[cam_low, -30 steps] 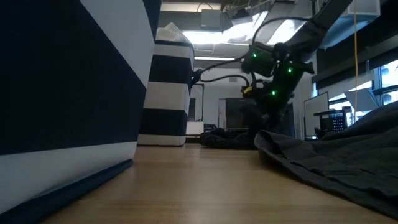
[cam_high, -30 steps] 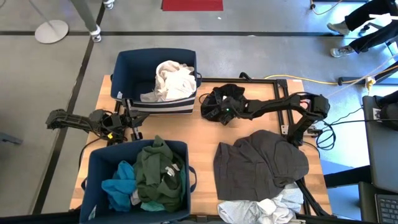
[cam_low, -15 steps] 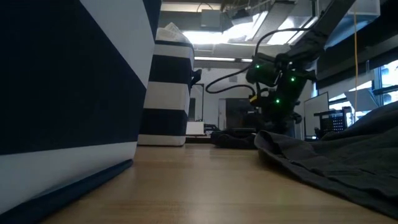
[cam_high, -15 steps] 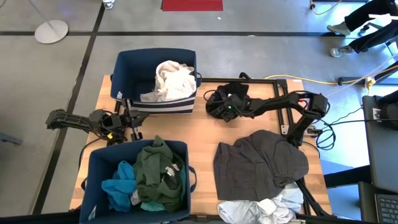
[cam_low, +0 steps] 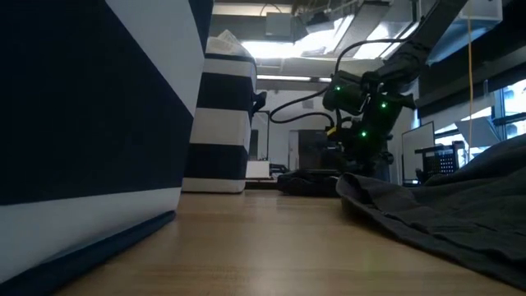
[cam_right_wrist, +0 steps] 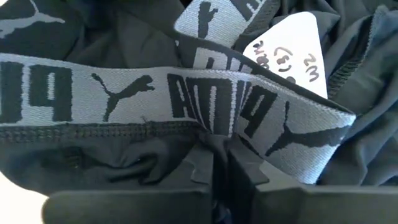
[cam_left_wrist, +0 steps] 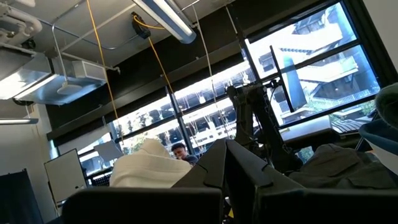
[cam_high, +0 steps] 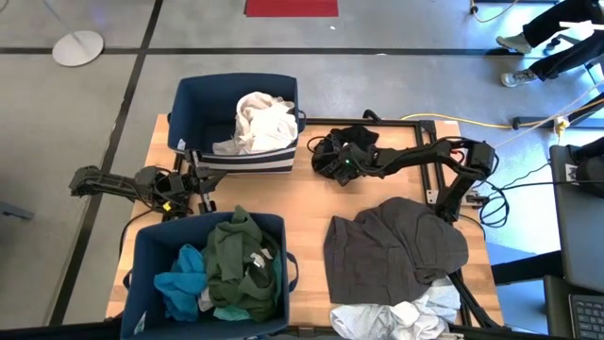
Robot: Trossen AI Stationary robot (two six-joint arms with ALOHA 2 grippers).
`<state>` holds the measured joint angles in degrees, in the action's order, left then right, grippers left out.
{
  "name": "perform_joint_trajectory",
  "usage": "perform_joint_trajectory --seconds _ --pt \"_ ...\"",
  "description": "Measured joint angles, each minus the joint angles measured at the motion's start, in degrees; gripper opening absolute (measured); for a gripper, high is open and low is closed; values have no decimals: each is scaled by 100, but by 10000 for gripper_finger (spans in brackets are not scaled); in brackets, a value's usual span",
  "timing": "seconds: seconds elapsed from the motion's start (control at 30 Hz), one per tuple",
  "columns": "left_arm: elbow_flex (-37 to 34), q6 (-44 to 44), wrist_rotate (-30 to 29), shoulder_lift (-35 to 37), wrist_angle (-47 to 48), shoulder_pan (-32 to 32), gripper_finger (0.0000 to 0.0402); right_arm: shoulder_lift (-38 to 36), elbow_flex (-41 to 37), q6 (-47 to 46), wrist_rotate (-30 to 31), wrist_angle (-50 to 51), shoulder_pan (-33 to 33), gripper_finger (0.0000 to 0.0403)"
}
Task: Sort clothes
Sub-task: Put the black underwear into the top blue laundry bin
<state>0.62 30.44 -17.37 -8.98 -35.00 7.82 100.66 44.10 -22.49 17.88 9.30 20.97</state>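
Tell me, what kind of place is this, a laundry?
More likely a robotics lab or workshop. A wooden table stands on a bare concrete floor marked with tape, cables trail beside it, and the low view shows monitors and ceiling strip lights behind.

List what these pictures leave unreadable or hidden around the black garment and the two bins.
- Black garment, high view: the right gripper and arm cover most of it.
- Tag, right wrist view: handwriting partly cut off by the waistband.
- Near bin, high view: its bottom clothes lie hidden under the dark green garment.
- Left gripper, high view: fingers too small.
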Motion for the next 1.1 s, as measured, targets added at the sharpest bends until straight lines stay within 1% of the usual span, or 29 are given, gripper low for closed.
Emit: perform_joint_trajectory --seconds 0.1,0.27,0.33,0.43,0.53,0.63,0.8,1.03,1.1 --pt "0 0 -1 0 0 -1 0 -66 0 24 -59 15 -1 31" --pt "0 2 0 1 0 0 0 -609 -61 168 -8 260 -198 9" --pt "0 2 1 -1 2 0 0 -945 -25 195 184 357 -280 11" --pt "0 2 -1 1 0 1 0 -1457 228 226 497 438 -349 17" --pt "0 2 1 0 -2 1 0 -1809 477 418 764 651 -395 13" --pt "0 2 -1 1 -2 1 0 -2104 817 644 1161 598 -424 11" --pt "0 5 1 1 -15 1 0 -2199 1531 1105 1526 582 -461 21" --pt "0 22 0 1 -18 1 0 -2184 2509 1637 1561 349 -457 17" --pt "0 22 -1 1 -17 1 0 -2184 2698 1817 1563 57 -457 20"
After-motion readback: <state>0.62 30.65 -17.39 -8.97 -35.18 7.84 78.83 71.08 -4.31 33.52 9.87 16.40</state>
